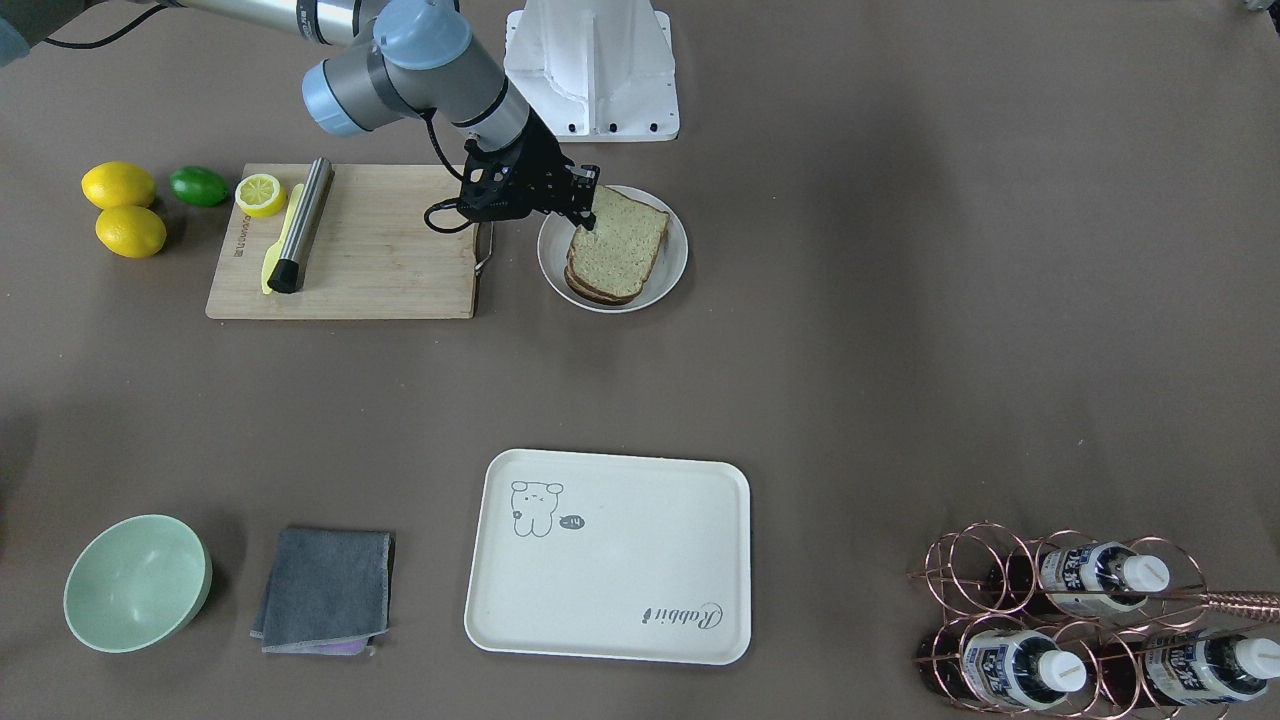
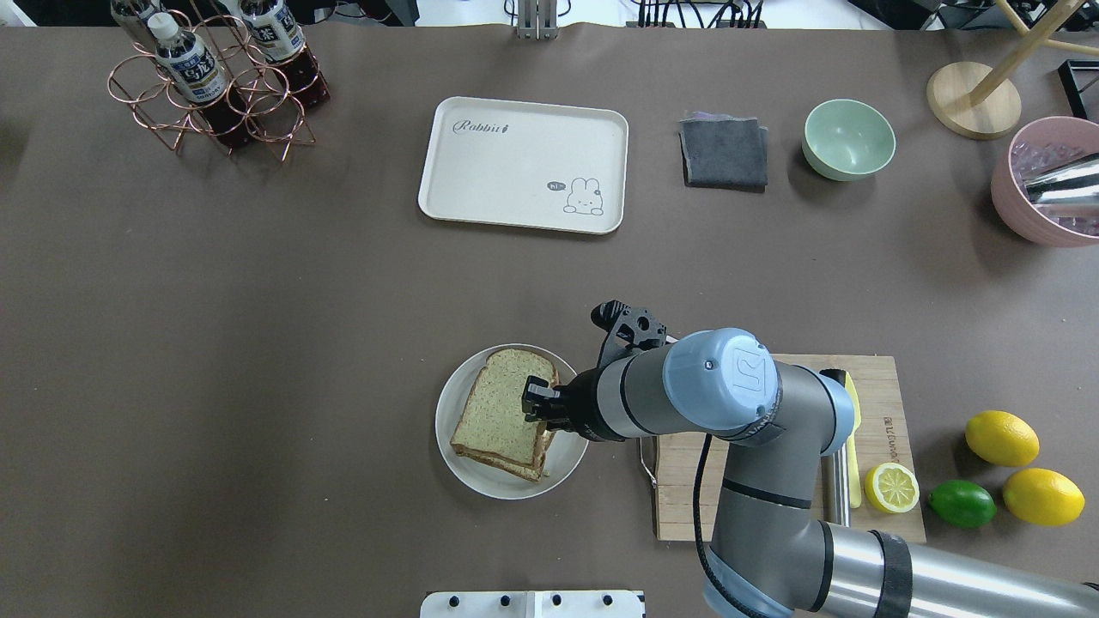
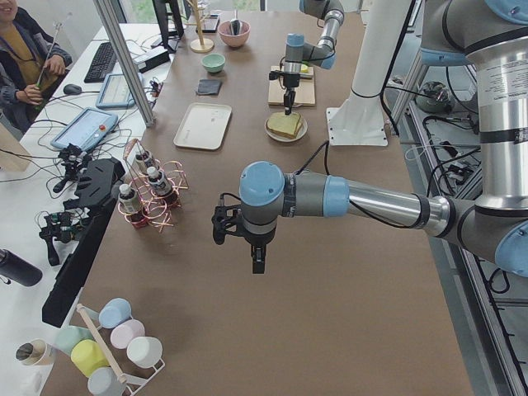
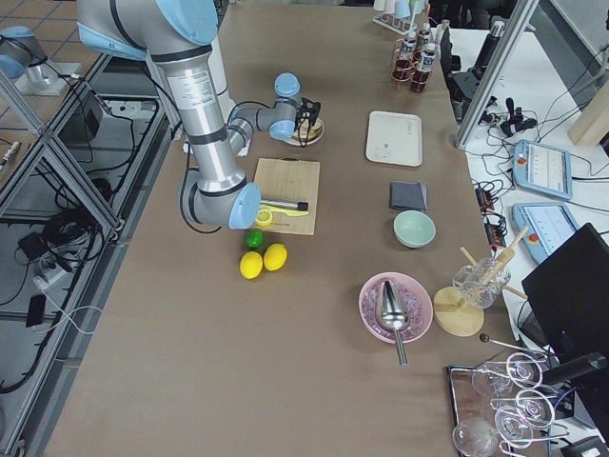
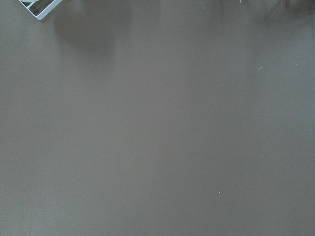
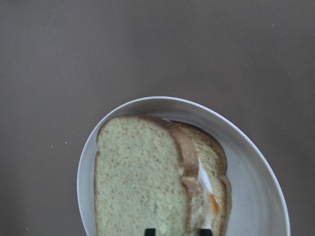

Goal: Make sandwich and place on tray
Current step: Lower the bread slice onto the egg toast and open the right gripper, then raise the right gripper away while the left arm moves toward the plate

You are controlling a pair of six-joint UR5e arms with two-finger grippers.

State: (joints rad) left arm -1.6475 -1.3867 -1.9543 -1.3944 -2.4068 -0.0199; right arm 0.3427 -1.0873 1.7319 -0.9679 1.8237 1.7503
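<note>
Speckled tan sandwich point(image 6: 147, 182), white egg at its brown crust, sat on the round glossy plate point(image 6: 256, 196), its near edge pinched by the right gripper point(image 1: 588, 210), fingers narrowly parted. We could not tell how open the left gripper point(image 3: 257, 260) was; the flat cream tray point(image 1: 620, 590) lay well apart.

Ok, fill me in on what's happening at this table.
The right arm's gripper is down at the sandwich of tan bread slices and fried egg on the round white plate, its jaws straddling one edge, with the top slice tilted up there. Whether it grips firmly is unclear. The cream-white rectangular tray with the rabbit drawing holds nothing yet. The left arm's gripper hangs over bare table, away from it all.
</note>
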